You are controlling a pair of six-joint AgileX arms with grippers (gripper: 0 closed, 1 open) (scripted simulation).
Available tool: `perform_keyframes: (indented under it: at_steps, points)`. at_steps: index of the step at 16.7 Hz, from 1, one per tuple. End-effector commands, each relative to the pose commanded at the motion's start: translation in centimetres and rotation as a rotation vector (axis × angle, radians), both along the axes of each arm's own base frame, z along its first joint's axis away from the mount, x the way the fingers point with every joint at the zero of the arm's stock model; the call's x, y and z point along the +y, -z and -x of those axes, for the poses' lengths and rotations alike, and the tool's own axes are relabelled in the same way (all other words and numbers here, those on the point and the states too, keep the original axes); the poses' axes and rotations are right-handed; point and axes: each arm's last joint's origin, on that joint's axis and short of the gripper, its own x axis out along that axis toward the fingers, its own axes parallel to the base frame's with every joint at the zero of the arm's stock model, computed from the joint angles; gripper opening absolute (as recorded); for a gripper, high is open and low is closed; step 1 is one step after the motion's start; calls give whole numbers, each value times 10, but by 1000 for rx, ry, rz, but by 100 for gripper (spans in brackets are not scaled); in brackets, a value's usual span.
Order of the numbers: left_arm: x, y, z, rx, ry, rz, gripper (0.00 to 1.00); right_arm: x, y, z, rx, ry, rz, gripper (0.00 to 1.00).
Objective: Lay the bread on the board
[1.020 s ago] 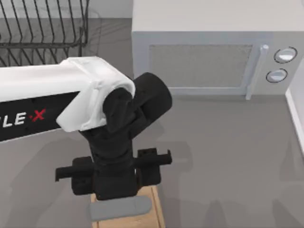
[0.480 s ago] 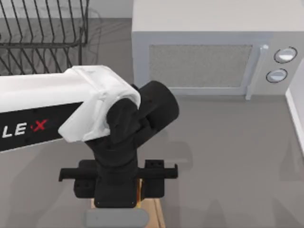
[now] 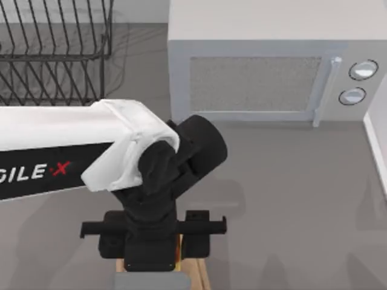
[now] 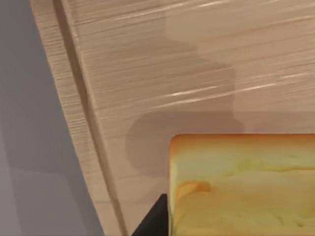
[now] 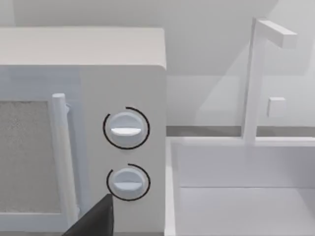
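Note:
My left gripper (image 3: 158,249) hangs over the light-tan wooden board (image 3: 198,275) at the bottom edge of the top view, and the arm's black wrist covers most of the board. A sliver of the orange bread (image 3: 179,252) shows beside the wrist. In the left wrist view the golden-yellow bread (image 4: 246,187) sits close between the jaws, with one dark fingertip (image 4: 153,221) against its side. It is held just above the board (image 4: 147,73) and casts a shadow on the wood near the grooved rim. My right arm is parked near the microwave, one dark fingertip (image 5: 96,220) showing.
A white microwave (image 3: 266,72) stands at the back, its two knobs (image 5: 126,129) facing the right wrist camera. A black wire dish rack (image 3: 54,48) stands at the back left. A white sink with a tap (image 5: 256,78) lies right of the microwave. Grey tabletop (image 3: 290,205) stretches right of the board.
My left arm has moved toward the bottom of the top view with the bread, and now covers more of the board. The right arm has not moved.

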Motion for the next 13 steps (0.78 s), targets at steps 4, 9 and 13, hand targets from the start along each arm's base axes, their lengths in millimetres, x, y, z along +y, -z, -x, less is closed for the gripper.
perform_keyframes:
  at_steps: [4,9,13]
  points:
    - [-1,14,0,-7,5,9,0,0,0,0,0,0,0,100]
    - [0,22,2,3,5,-4,0,0,0,0,0,0,0,100]
    - [0,22,2,3,5,-4,23,0,0,0,0,0,0,100]
